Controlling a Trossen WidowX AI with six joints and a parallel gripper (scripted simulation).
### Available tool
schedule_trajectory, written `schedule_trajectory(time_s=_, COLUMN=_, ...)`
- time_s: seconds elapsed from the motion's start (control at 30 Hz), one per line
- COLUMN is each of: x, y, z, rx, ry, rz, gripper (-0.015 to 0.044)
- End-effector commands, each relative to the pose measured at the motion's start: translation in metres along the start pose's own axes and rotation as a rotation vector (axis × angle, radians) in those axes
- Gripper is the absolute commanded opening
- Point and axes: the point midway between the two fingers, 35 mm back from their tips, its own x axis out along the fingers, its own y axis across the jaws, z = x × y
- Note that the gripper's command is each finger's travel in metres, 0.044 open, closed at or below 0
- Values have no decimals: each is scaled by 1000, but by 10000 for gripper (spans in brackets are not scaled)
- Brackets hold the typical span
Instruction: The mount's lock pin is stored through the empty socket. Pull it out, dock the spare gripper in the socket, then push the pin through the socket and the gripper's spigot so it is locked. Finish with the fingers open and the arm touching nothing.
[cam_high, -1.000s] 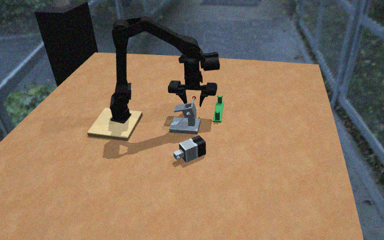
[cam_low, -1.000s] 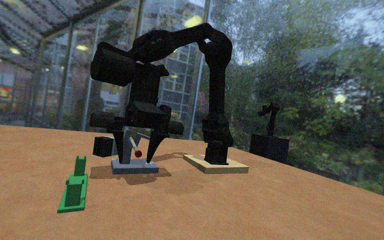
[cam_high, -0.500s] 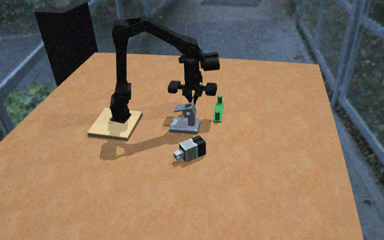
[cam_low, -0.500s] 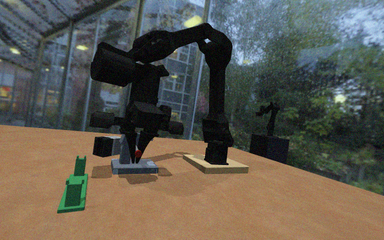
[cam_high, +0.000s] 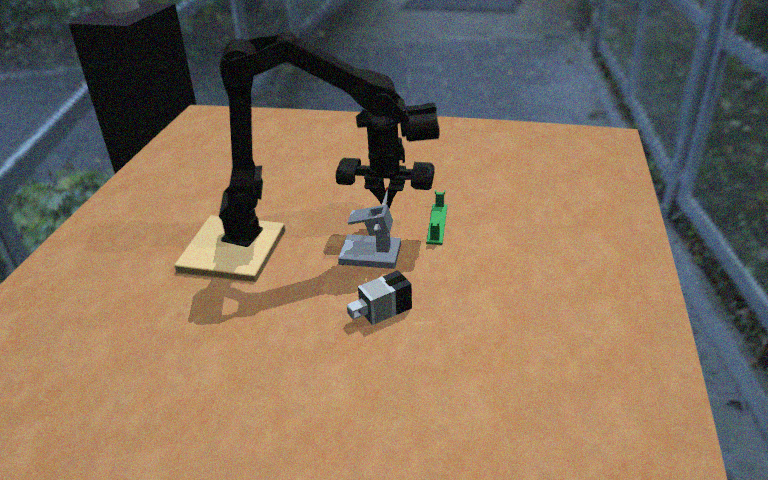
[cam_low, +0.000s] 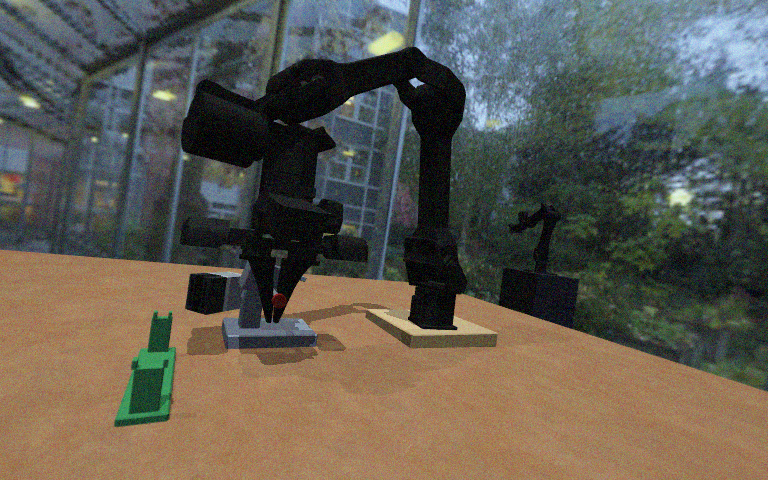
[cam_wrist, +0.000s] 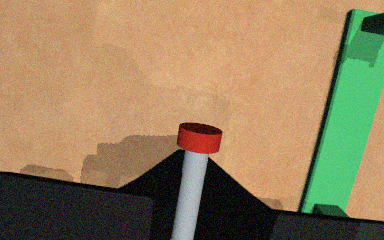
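The lock pin has a grey shaft and a red head (cam_low: 278, 300) (cam_wrist: 200, 138). In the top view a short piece of its shaft (cam_high: 386, 199) slopes up from the socket (cam_high: 370, 213) of the grey mount (cam_high: 383, 243) (cam_low: 249, 300), and the head is hidden. The pin seems to run into the socket, but how deep is unclear. My gripper (cam_high: 387, 204) (cam_low: 273, 320) points down beside the mount, shut on the pin's shaft just behind the head. The spare gripper (cam_high: 378, 298) (cam_low: 206, 293), a grey and black block with a light square spigot (cam_high: 356, 308), lies on its side apart from the mount.
A green holder (cam_high: 437, 216) (cam_low: 147, 390) (cam_wrist: 340, 135) with two uprights stands beside the mount, on the side away from my arm's base plate (cam_high: 226, 263) (cam_low: 453, 339). The mount's low grey base (cam_high: 368, 261) (cam_low: 271, 340) lies under my fingers.
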Motion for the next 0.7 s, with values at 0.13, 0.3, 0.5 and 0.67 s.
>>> schedule_trajectory(time_s=0.13, x=-2, y=-1, z=7, rx=-7, ry=-24, rz=1, gripper=0)
schedule_trajectory(time_s=0.3, x=-3, y=-1, z=10, rx=-8, ry=-26, rz=1, gripper=0)
schedule_trajectory(time_s=0.5, x=-4, y=-1, z=14, rx=-10, ry=-27, rz=3, gripper=0)
schedule_trajectory(time_s=0.67, x=-4, y=-2, z=18, rx=-10, ry=-27, rz=5, gripper=0)
